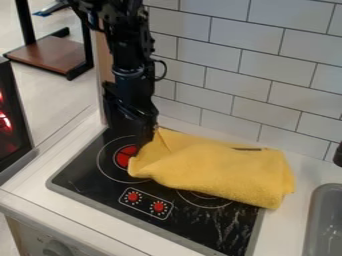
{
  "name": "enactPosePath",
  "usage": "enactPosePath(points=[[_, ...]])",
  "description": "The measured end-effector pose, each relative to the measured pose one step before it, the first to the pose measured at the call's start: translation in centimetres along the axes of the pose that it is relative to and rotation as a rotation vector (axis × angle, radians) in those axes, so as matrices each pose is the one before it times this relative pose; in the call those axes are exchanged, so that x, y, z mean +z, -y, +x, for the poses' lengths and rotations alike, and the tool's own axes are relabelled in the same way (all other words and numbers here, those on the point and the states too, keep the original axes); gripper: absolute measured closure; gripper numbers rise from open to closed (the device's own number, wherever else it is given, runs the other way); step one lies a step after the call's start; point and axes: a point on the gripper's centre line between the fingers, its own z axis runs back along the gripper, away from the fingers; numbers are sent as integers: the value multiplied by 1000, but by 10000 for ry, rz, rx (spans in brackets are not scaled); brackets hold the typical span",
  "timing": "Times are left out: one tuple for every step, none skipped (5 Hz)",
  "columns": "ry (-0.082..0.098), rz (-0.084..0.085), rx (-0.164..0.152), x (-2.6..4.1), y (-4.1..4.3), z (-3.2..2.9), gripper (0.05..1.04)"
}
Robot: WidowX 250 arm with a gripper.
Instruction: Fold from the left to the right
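Observation:
The gripper point(147, 137) hangs over the back left part of the stove, at the yellow cloth's upper left corner. It touches or nearly touches that corner, and whether it holds the cloth cannot be made out. The yellow cloth point(214, 167) lies across the stove's middle and right side, its right end on the white counter. Its left end is raised and creased beside the gripper.
The black stove top point(87, 170) has a red-marked burner at left and two red knobs point(158, 206) in front. A grey sink point(326, 225) is at the right edge. A white tiled wall point(234, 65) stands behind the counter.

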Motion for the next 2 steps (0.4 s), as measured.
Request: enactPosePath(points=[[-158, -57, 217, -934, 20, 182, 83], [-212, 225, 287, -892, -204, 101, 83]])
